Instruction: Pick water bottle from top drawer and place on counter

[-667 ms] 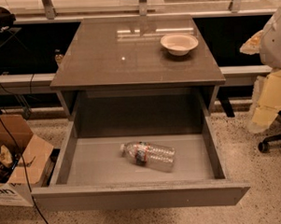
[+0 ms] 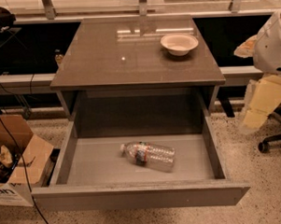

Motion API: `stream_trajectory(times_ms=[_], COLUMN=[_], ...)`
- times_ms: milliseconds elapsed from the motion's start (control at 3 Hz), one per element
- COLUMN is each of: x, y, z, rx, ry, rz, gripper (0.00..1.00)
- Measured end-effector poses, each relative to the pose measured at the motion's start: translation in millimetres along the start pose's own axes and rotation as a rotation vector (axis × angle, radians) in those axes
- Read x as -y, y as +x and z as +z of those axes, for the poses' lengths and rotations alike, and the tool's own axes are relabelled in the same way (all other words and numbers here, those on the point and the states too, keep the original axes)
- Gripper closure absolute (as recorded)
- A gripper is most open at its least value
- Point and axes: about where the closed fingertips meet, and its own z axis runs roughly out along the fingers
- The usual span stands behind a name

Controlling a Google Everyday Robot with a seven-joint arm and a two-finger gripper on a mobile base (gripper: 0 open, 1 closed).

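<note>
The drawer (image 2: 139, 195) stands pulled out, and the bottle (image 2: 149, 155) lies on its side on the drawer floor, cap pointing left. A bowl (image 2: 179, 43) sits at the counter's (image 2: 119, 63) far right corner. The gripper (image 2: 260, 104) hangs off to the right, outside the drawer and well apart from the bottle; it stands fully open.

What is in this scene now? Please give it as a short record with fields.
water bottle: lying on its side on the drawer floor, cap end toward the left
top drawer: pulled open
counter: carries one bowl
bowl: upright, back right of the counter
gripper: at the right edge of the view, outside the drawer, apart from the bottle
cardboard box: on the floor, left of the cabinet
task state: bottle not yet picked
</note>
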Motion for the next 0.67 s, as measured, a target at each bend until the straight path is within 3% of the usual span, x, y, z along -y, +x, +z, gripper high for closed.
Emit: stream_trajectory(times_ms=[667], x=[3], y=[-14], z=[62], rx=[0.158], ry=[-0.056], rz=[0.037], gripper=[0.00])
